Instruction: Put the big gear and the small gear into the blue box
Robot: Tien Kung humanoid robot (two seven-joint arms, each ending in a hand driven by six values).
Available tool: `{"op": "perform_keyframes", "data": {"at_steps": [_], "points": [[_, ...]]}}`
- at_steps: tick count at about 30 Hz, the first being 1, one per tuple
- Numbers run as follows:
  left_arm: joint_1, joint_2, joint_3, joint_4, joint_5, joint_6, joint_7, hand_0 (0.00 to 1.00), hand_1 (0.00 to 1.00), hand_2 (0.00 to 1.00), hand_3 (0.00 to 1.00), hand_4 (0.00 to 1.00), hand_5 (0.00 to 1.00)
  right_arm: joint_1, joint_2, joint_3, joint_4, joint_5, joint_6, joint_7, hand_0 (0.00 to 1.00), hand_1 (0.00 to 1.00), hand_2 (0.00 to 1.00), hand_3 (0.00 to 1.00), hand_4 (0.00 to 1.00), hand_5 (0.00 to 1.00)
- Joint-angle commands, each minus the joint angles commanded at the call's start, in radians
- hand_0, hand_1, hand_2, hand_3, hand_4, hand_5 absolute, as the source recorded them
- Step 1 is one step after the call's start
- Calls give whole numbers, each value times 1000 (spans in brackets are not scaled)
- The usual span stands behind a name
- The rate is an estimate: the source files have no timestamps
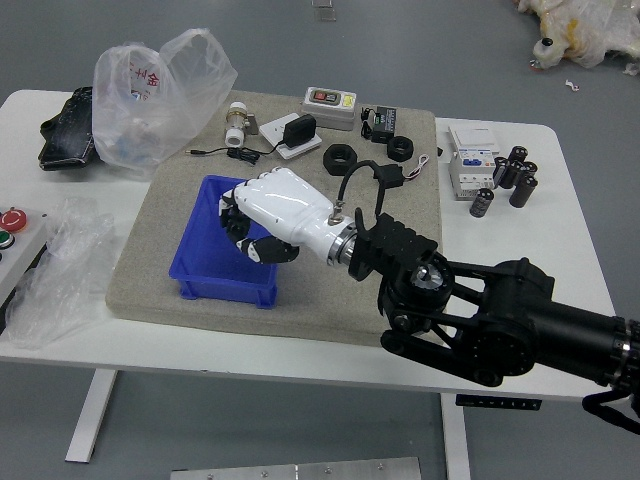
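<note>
My right hand point(252, 235), white-backed with dark fingers, is over the blue box point(188, 270). Its fingers are curled on a dark lumpy piece that looks like a gear point(233, 218), largely hidden by the hand; its size cannot be told. The box stands upright on the grey-beige mat, with its right part covered by the hand. The spot on the mat where a dark toothed gear lay is behind my right forearm. My left arm is out of view.
Black rings point(340, 159), an adapter with its cable point(299, 130) and a grey device point(329, 108) lie behind the box. Plastic bags point(150, 100) are at the left. A white carton point(472, 175) and dark cylinders point(523, 191) stand at the right.
</note>
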Motion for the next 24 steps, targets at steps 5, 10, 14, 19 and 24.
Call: {"op": "perform_keyframes", "data": {"at_steps": [5,10,14,19,24], "points": [[0,-1,0,0,1,0,0,572,518,531,643,659,152,1,18,-33,-37,-11,-4,6,267,447,500,462,335,2],[0,-2,1,0,0,0,0,572,519,531,642,658,152,-7,28,-53,-96,-15,-9,12,268,447,506,463,345,2],[-1,-3,2,-1,-2,0,-1,572,519,531,642,658,152,-17,33,-62,-118,-15,-3,14,268,447,506,463,345,2],[-1,-3,4,-1,-3,0,-2,572,518,531,643,658,152,-24,35,-63,-122,-16,9,12,265,477,545,555,480,2],[-1,-3,4,-1,-4,0,-2,572,518,531,643,657,153,-24,35,-61,-123,-17,28,7,265,501,641,679,509,92]]}}
